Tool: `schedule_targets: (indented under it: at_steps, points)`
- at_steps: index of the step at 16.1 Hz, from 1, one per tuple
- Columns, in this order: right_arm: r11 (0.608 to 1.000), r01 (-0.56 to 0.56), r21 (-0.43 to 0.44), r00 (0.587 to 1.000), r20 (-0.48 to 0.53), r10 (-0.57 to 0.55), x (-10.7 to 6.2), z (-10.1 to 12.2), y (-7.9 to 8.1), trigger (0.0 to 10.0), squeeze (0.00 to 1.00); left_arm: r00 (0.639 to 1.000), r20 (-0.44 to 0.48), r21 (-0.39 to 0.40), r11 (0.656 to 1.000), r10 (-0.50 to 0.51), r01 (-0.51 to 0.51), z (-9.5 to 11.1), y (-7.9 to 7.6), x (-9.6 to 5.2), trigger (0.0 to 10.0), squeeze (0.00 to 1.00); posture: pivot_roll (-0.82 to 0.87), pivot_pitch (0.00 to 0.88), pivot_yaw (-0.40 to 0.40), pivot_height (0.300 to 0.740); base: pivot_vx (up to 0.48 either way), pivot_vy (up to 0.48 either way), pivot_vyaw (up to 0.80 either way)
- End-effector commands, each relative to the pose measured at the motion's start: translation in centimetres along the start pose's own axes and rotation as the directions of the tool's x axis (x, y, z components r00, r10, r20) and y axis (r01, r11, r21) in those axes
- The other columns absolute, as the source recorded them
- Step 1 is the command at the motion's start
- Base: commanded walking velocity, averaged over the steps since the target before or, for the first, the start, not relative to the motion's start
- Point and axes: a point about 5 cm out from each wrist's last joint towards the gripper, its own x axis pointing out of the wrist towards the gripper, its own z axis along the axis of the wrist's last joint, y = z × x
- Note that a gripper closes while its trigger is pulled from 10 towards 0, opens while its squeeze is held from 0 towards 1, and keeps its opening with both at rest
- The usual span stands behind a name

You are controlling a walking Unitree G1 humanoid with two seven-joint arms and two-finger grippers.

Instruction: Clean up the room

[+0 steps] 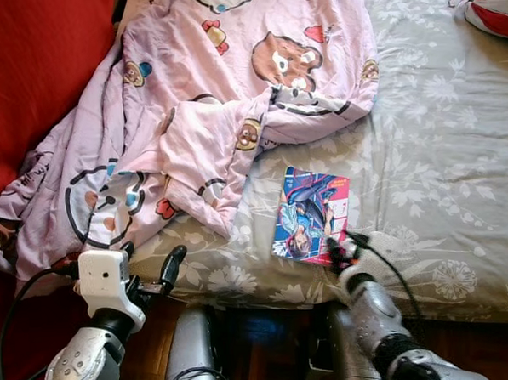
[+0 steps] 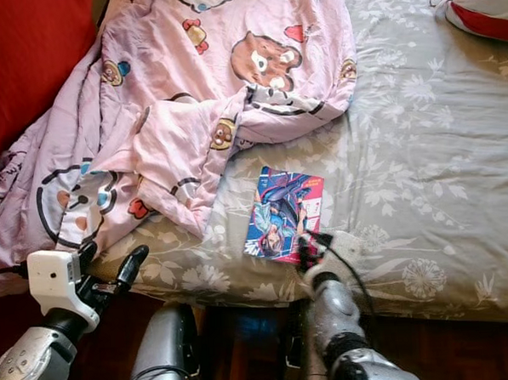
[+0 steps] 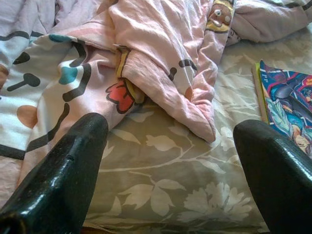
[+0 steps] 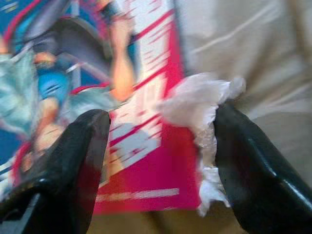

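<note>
A bed (image 1: 459, 196) with a grey flowery sheet has a comic book (image 1: 311, 212) lying flat near its front edge. A pink blanket (image 1: 232, 97) with cartoon bears is bunched up on the bed, up and to the left of the book, and part of it hangs over the side by a red wall (image 1: 26, 74). The right gripper (image 1: 340, 247) is low at the near corner of the book. Its fingers (image 4: 83, 161) are spread apart, and a small crumpled bit of clear wrap (image 4: 200, 105) sits between them, touching the book's pink corner. The left gripper (image 1: 152, 268) is at the bed's front edge, near the hanging blanket. Its fingers (image 3: 63, 175) are spread wide and hold nothing. A red and white pillow (image 1: 495, 3) lies at the far right corner of the bed.
</note>
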Motion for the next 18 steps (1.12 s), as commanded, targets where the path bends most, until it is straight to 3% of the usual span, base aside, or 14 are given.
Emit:
schedule_targets:
  at_steps: [1,7,10,18]
  points:
    - [1.0,-0.007,-0.004,0.999,-0.043,0.007,-0.5,-1.3,-0.1,0.0,0.0,1.0,-0.02,-0.003,1.0,0.014,-0.014,-0.2,0.3,-0.6,10.0,0.0,0.25,0.399,-0.011,0.62,0.0,0.0,0.0]
    - [0.999,0.046,0.001,0.998,-0.051,-0.046,-0.9,-1.6,-1.4,0.0,0.0,0.999,-0.032,0.006,1.0,0.007,-0.007,-0.5,0.2,-0.6,10.0,0.0,0.25,0.396,-0.009,0.62,0.0,0.0,0.0]
    - [0.989,0.141,0.04,0.99,-0.036,-0.14,-1.2,-1.4,-3.2,0.0,0.0,0.999,-0.034,0.011,1.0,0.009,-0.008,-0.6,0.2,-0.7,10.0,0.0,0.25,0.395,-0.009,0.62,0.0,0.0,0.0]
    - [0.986,0.161,0.044,0.986,-0.042,-0.159,-1.3,-1.5,-3.5,0.0,0.0,0.999,-0.037,0.008,1.0,0.016,-0.016,-1.1,0.2,-0.4,10.0,0.0,0.24,0.38,-0.019,0.62,0.0,0.0,0.0]
